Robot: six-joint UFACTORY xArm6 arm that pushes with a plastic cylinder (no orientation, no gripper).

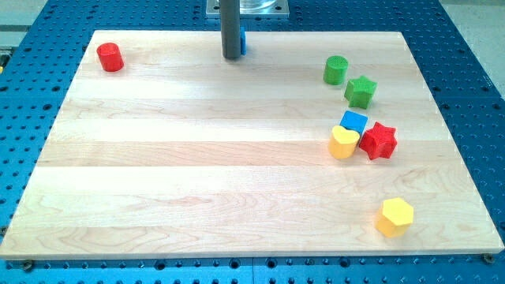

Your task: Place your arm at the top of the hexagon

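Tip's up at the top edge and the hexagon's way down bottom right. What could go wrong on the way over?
A straight run from my tip to the yellow hexagon passes close to the yellow heart, blue block and red star, and could scatter them. Overshooting may nudge the hexagon itself. A blue piece hidden behind the rod might shift as I leave.

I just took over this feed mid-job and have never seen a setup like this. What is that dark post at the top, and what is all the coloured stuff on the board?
There is one camera, looking down at a wooden board. The dark post is the robot arm's rod; my tip slides along the board and pushes blocks. It holds nothing. A blue block peeks out just behind it. At the view's top left is a red cylinder. On the right are a green cylinder, a green star, a blue cube, a yellow heart and a red star. The yellow hexagon, my target, lies far off at bottom right.
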